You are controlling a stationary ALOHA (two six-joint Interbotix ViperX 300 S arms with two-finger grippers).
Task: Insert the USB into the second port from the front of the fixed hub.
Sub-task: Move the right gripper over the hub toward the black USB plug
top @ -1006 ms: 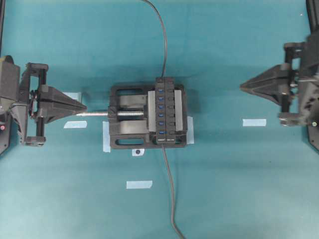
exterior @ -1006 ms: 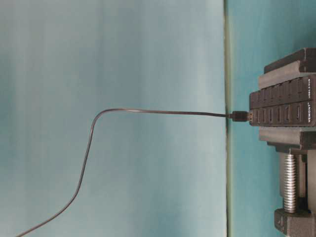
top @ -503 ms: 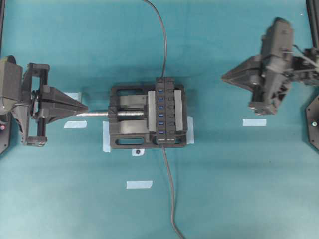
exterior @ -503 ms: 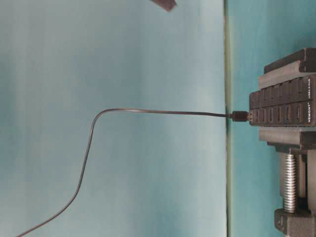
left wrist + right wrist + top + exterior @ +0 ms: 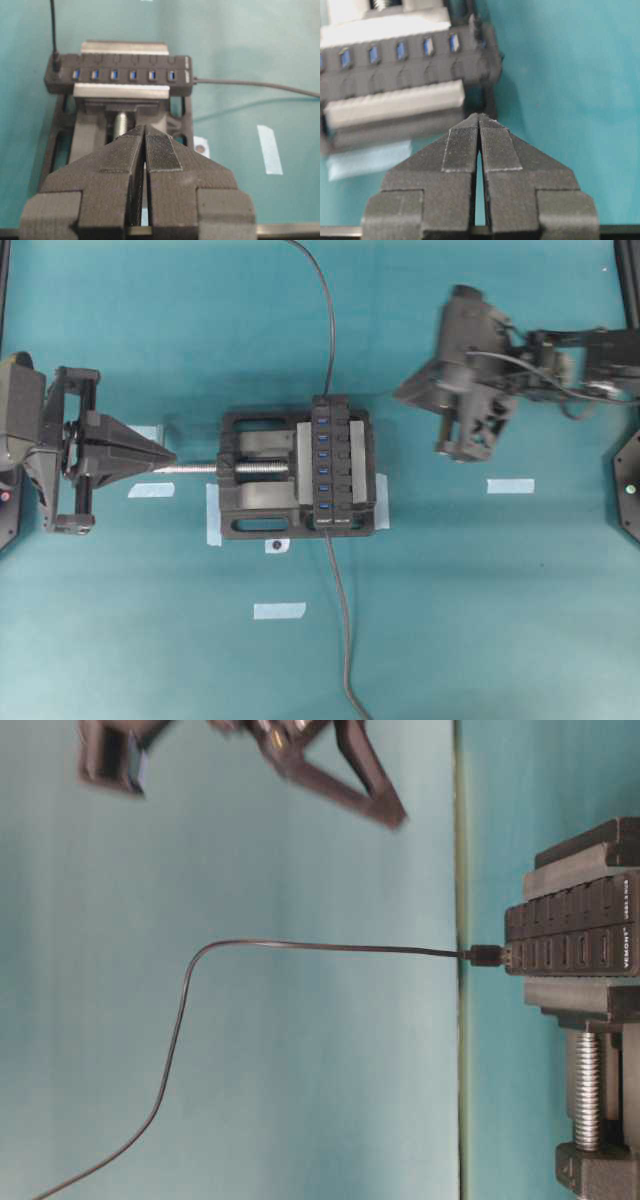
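Both arms empty, fingers clenched; you have nothing gripped yet.

Going left to right overhead: your left gripper [image 5: 168, 455] sits with fingers pressed together on nothing, tip just at the end of the silver screw [image 5: 190, 468] of the black vise [image 5: 250, 480]. Vise clamps the fixed hub [image 5: 333, 462], which stands upright in the middle of the teal surface [image 5: 480, 620]; blue ports in a row, the second port [image 5: 324, 506] unfilled. One cable [image 5: 325, 320] runs off the top edge, another cable [image 5: 343, 640] leaves the hub's near end; the USB plug itself sits in the port at the hub's far end. Tape strips [image 5: 279, 611] scattered around. Your right gripper [image 5: 400, 395] is above right of the hub, apart from it, fingers clenched on nothing.
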